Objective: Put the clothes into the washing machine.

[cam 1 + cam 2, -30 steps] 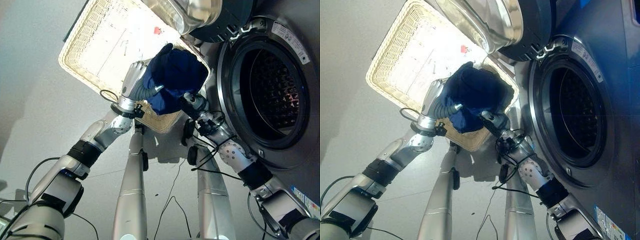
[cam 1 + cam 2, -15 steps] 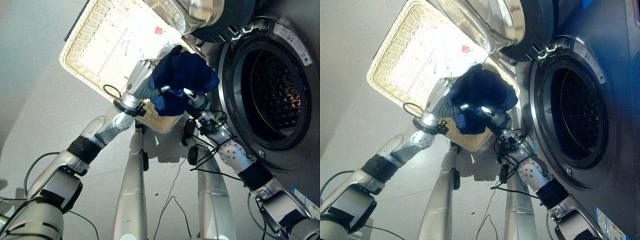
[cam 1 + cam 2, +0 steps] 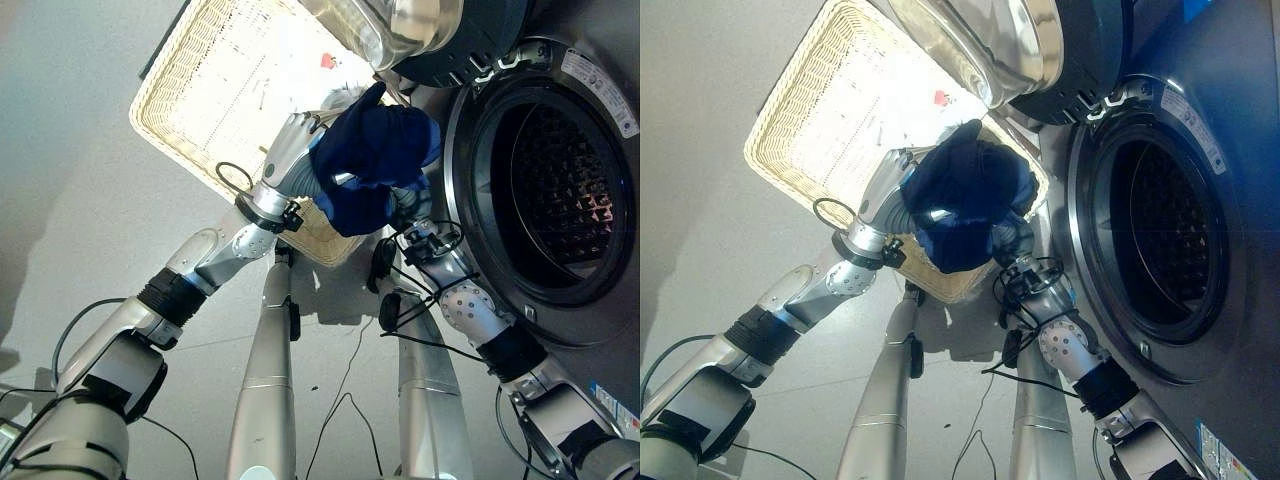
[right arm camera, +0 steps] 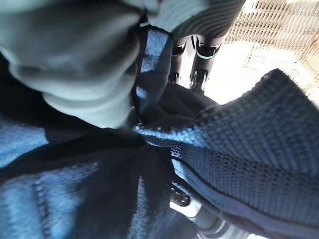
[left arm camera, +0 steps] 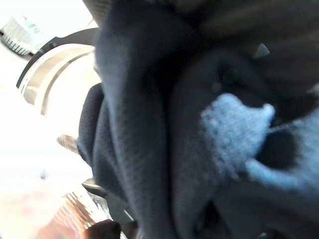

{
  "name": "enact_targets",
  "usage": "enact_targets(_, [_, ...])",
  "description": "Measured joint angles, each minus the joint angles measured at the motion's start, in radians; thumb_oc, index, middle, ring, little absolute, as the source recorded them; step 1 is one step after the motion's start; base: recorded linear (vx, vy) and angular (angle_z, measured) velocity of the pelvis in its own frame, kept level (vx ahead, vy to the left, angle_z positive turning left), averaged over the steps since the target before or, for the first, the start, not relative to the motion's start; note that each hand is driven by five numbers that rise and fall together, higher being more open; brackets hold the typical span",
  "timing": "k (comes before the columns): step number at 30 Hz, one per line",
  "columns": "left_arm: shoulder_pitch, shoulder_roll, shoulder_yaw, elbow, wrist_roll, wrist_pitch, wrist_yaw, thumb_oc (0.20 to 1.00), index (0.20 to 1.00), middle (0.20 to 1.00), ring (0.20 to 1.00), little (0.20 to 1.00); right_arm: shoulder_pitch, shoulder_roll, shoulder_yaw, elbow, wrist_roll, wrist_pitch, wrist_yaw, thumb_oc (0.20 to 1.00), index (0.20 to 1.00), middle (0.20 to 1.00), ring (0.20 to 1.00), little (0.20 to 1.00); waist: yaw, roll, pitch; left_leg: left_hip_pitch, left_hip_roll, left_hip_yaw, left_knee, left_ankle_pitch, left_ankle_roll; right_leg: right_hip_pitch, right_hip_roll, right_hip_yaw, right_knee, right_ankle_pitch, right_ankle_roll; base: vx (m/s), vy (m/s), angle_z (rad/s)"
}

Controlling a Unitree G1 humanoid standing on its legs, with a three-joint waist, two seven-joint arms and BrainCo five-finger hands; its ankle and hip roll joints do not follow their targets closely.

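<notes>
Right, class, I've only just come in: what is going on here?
A humanoid robot holds a bundled dark blue knitted garment between its left hand and right hand, raised above a pale woven wicker basket. The bundle sits just beside the round opening of the front-loading washing machine, whose door is open. The garment is not yet inside the drum.

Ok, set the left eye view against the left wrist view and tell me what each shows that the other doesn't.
Left eye view alone: the wicker basket, the washing machine's open drum and both arms, the left hand and the right hand against the bundle.
Left wrist view alone: the cloth's knit and folds from very close.
Both: the dark blue garment and the machine's open door.
</notes>
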Motion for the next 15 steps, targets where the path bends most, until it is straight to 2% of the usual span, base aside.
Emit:
enact_targets(7, [0.027,-0.023,0.006,0.001,0.039,0.096,0.121,1.0,1.0,1.0,1.0,1.0,-0.001,0.011,0.0,0.0,0.001,-0.001,-0.003,0.2,0.2,0.2,0.2,0.2,0.001,0.0,0.0,0.0,0.0,0.0,0.0,0.0,0.0,0.0,0.0,0.0,0.0,-0.001,0.001,0.0,0.0,0.0])
enact_targets(9, [0.051,-0.037,0.008,0.002,0.039,0.132,0.189,1.0,1.0,1.0,1.0,1.0,-0.001,0.016,0.0,0.0,0.001,-0.002,-0.004,0.2,0.2,0.2,0.2,0.2,0.001,0.0,0.0,0.0,0.0,0.0,0.0,0.0,0.0,0.0,0.0,0.0,0.0,-0.001,0.001,0.0,0.0,0.0])
enact_targets(15, [0.097,-0.093,0.052,0.003,0.041,0.179,0.329,1.0,1.0,1.0,1.0,1.0,-0.012,0.051,0.001,-0.001,0.0,-0.019,-0.013,0.2,0.2,0.2,0.2,0.2,0.004,0.0,0.0,0.0,0.0,-0.002,0.0,0.0,0.0,0.0,0.0,-0.002,0.001,-0.002,0.004,0.0,-0.018,0.0])
